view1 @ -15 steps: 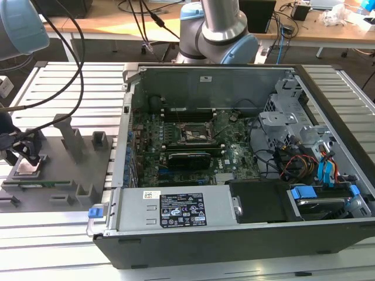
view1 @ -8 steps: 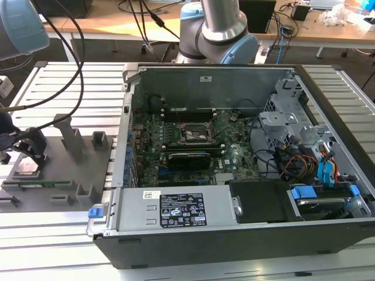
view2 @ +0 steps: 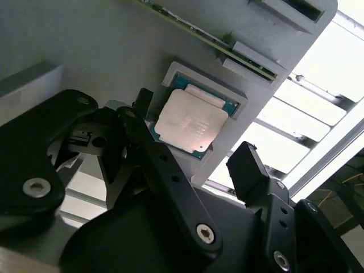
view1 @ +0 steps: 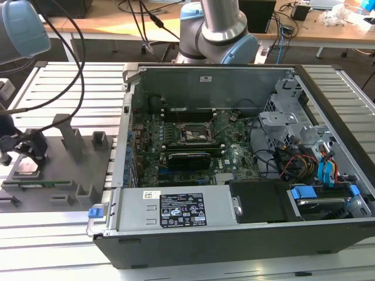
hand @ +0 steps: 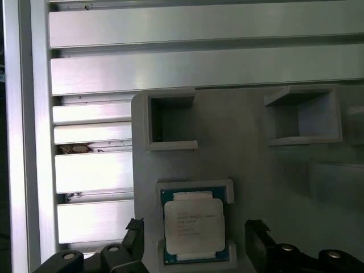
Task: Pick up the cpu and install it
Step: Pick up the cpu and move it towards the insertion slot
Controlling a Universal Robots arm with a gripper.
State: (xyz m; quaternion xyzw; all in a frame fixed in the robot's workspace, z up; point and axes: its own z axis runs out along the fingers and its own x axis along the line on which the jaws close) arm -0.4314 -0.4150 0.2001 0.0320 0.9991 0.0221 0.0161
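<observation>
The cpu [hand: 193, 226] is a flat square chip with a silver top and a green border, lying in a recess of the grey fixture plate [hand: 256, 170]. It also shows in the second wrist view as the cpu [view2: 190, 120] and, at the exterior view's left, as the cpu [view1: 27, 167]. My gripper [hand: 196, 234] hangs just above it, open, with one black fingertip [hand: 135, 228] on each side of the chip and a gap to each. In the exterior view the gripper [view1: 23, 151] is low over the plate. The motherboard socket [view1: 196, 133] sits inside the open computer case.
The grey fixture plate carries upright posts [view1: 71, 139] and empty box-shaped holders [hand: 169, 122]. A thin green memory stick [view2: 227, 50] lies in a slot beside the chip. The computer case [view1: 234, 175] holds cables and drive cages [view1: 293, 134] at the exterior view's right. The table is slatted aluminium [hand: 170, 68].
</observation>
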